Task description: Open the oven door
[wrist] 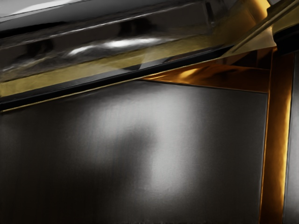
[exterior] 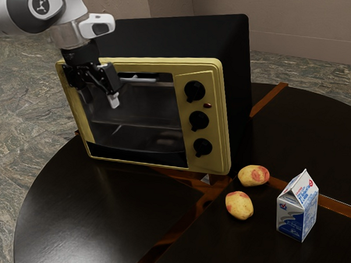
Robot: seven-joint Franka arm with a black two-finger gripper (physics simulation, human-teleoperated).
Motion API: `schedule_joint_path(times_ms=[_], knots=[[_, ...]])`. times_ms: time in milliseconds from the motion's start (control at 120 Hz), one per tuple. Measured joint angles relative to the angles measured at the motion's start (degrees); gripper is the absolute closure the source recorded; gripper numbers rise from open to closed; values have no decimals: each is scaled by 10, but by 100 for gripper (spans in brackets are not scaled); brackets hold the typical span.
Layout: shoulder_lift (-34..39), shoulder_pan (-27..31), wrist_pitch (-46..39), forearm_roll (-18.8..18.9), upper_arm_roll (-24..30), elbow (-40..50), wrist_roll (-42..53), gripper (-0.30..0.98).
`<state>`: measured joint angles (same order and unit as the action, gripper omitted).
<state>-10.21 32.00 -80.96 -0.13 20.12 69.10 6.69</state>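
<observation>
Oven (exterior: 225, 119) sits near counter's (exterior: 73, 214) rounded edge, exterior view's left. Door (exterior: 144, 118) looks shut. Fingers (exterior: 113, 99) released, spread apart, in front of door's upper part near handle (exterior: 138, 80). Two potatoes (exterior: 239, 205) and carton (exterior: 297, 209) near knob side.

Place: homelike, kitchen or dining room unclear
Furniture: round, dark, brown-striped tabletop (exterior: 102, 204)
Appliance: yellow-fronted black oven (exterior: 221, 116)
Food: yellow-red potatoes (exterior: 239, 205), blue-and-white milk carton (exterior: 296, 217)
Room: beige wall (exterior: 308, 21), grey marbled floor (exterior: 24, 119)
</observation>
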Motion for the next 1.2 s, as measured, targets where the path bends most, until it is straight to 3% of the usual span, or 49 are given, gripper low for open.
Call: schedule_joint_path(times_ms=[133,217,317,350,425,500,733,883,1067,1200], knots=[[2,1,3,7,4,-5,8,0],[52,32,11,-7,-1,-103,94,0],[88,40,18,64,49,-111,216,0],[157,24,-6,58,18,-18,250,0],[352,7,-115,-18,-105,283,336,0],[435,6,-202,-69,-163,401,411,0],[377,6,-330,-51,-110,388,536,0],[372,6,-342,-48,-102,373,592,0],[277,5,-348,-49,-75,317,640,0],[250,3,-350,-48,-54,304,664,0]])
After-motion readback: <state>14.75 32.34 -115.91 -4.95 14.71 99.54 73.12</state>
